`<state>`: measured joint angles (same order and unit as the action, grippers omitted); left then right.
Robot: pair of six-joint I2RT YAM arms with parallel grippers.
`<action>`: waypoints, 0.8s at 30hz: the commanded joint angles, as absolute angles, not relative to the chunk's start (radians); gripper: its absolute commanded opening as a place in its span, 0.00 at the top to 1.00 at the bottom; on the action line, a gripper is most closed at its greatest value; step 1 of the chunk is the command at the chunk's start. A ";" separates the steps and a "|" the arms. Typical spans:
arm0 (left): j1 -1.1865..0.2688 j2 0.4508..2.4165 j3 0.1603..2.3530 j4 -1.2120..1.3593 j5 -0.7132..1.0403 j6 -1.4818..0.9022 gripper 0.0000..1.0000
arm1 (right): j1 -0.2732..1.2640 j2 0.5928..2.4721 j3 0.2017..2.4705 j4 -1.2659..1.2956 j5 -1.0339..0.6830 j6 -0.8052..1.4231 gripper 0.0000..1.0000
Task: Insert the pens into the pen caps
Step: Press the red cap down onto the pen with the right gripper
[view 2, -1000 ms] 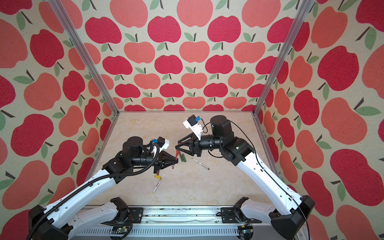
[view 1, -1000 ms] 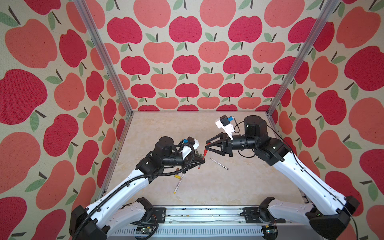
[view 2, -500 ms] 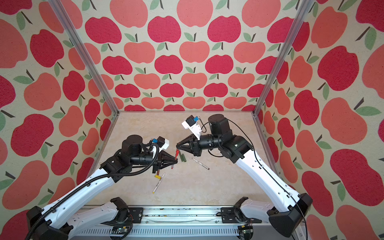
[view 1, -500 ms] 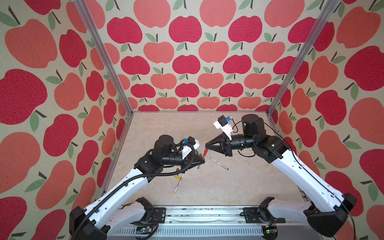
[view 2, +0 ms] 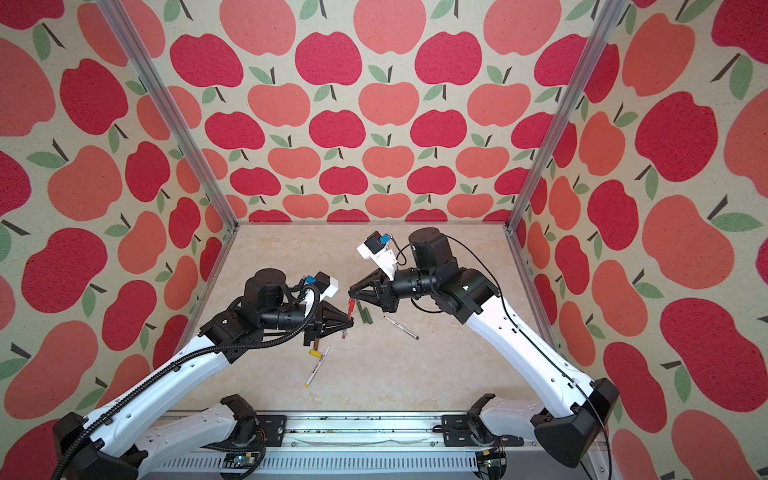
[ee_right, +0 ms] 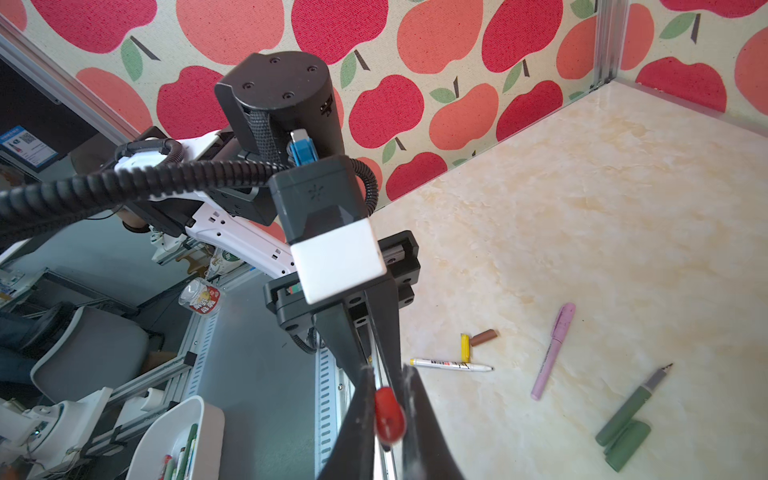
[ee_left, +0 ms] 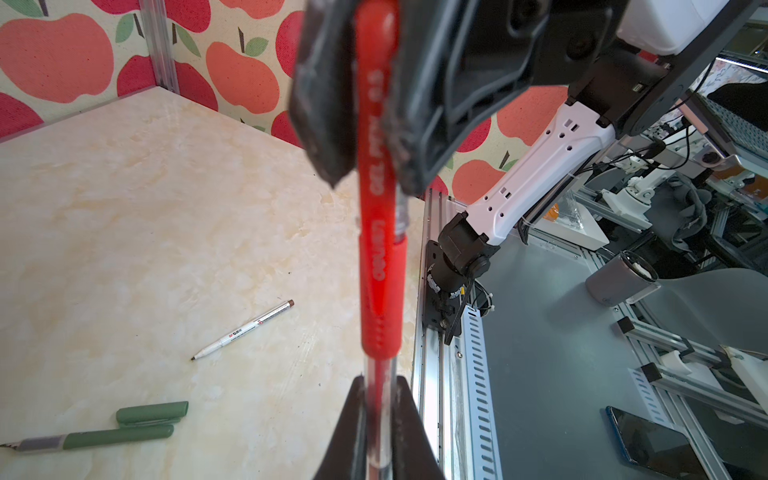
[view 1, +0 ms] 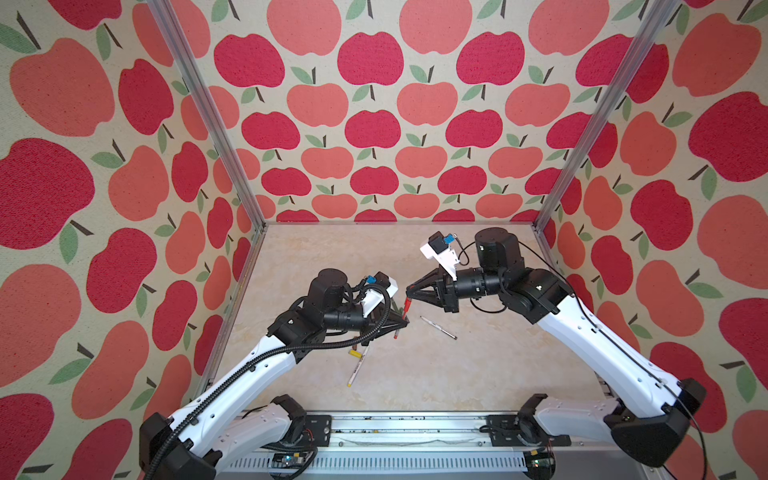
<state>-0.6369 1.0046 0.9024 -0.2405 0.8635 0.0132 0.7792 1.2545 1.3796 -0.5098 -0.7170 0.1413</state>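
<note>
- The yellow pen (view 1: 356,371) lies left of the middle of the tabletop (view 1: 498,374), toward the front edge. The yellow cap (view 1: 354,353) and the brown cap (view 2: 316,344) lie loose just beside its rear end.
- The lilac pen (ee_right: 552,353) lies flat. Only the right wrist view shows it.
- The left gripper (view 1: 405,320) hangs above the middle of the tabletop and pinches the red pen (ee_left: 377,370) by its clear barrel.
- The red cap (view 1: 407,306) is in one line with this pen, and the pen enters its mouth. How deep, I cannot tell.
- The right gripper (view 1: 409,287) holds the red cap between its fingers from the right side.
- The green pen (ee_left: 116,436) and the green cap (ee_left: 151,413) lie side by side on the tabletop, near the middle. The pen's tip is bare.
- The brown pen (view 1: 438,327) lies alone just right of the middle, well apart from the brown cap.
</note>
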 commanded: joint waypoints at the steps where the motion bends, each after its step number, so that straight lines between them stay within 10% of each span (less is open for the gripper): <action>1: -0.598 1.004 0.977 -0.095 0.861 -0.046 0.99 | 0.828 1.274 1.372 -0.636 -0.718 0.093 1.00; 24: -0.556 1.012 1.085 -0.054 0.861 0.008 1.00 | 0.870 1.305 1.222 -0.602 -0.701 0.084 1.00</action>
<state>-0.5846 1.0309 0.9493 -0.3256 0.8654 0.0216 0.8120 1.2526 1.3014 -0.3565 -0.6373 0.1089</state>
